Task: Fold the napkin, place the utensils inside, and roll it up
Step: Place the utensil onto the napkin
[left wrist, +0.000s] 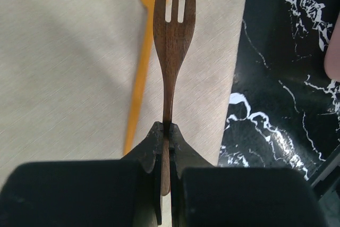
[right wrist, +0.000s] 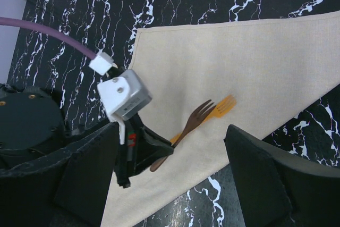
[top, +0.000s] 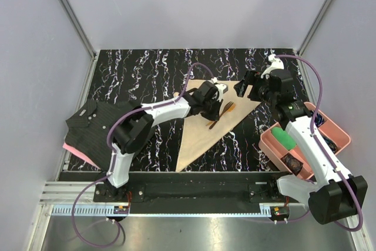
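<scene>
One napkin (top: 197, 139) bears an orange fork (left wrist: 137, 86); left jaws clamp one brown fork (left wrist: 171, 41), right jaws open.

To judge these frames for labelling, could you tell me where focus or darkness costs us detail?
Top external: evenly lit, napkin sharp, shadows soft. Left wrist: dark fork in focus, orange fork blurred; left gripper, near the lens, dark and soft. Right wrist: both forks clear; right gripper shows only as blurred black masses at the edges.

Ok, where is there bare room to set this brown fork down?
Bare: the near half of the napkin, from the orange fork down to the tip, and the table behind it. Crowded: its right corner, by the open right gripper.
</scene>
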{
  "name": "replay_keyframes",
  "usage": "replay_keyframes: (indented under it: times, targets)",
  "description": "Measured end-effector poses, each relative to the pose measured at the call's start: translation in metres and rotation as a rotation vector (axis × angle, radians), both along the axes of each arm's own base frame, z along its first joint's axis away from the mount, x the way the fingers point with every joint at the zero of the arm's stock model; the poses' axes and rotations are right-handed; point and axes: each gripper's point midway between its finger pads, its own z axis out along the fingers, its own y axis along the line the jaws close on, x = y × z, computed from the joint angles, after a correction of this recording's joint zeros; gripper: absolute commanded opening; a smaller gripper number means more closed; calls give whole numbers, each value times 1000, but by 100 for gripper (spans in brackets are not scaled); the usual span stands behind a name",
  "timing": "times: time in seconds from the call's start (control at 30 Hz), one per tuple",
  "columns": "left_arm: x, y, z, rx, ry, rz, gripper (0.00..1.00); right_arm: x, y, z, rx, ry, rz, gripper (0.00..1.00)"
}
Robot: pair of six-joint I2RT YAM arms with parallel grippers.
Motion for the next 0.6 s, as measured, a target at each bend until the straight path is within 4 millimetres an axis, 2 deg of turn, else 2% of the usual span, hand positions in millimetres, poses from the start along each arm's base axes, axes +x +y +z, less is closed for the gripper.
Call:
replay_keyframes:
  times: [0.1, 0.37, 0.6]
  targets:
    - [2, -10, -8, -10, 13, 1, 0, 0, 0, 0, 0, 0, 0, 89]
    - [8, -19, -30, -10, 48, 28, 0, 0, 0, 0, 0, 0, 0, 89]
    - [12, -24, -32, -19, 57, 37, 0, 0, 0, 0, 1, 0, 1, 89]
